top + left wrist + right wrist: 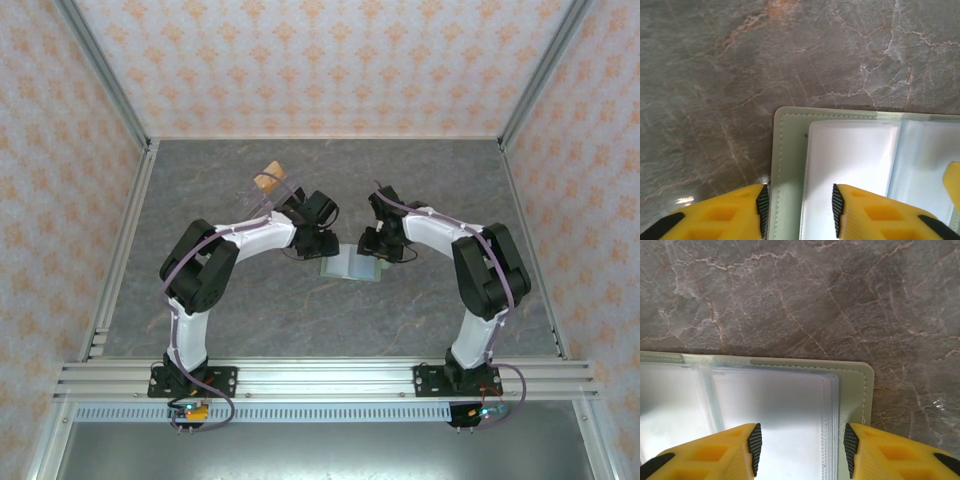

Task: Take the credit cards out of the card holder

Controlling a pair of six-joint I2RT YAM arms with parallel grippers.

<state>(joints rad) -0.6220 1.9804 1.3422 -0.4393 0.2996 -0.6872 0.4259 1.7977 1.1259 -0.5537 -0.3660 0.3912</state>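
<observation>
Left gripper [800, 212]: partly open, straddling the left edge of the card holder [790, 165], one finger over bare tabletop [715, 75], the other over a clear sleeve [850, 165]. Right gripper [802, 447]: partly open likewise, across the holder's right edge. From above: holder lying open like a book mid-tabletop, between the two grippers, both arms bent in toward it. Well apart, beyond the left arm: a small tan thing [268, 181]. Up close from the wrists: stitched sage-green border, stacked sleeves glaring white, cards inside impossible to make out. From above, a small pale patch.
</observation>
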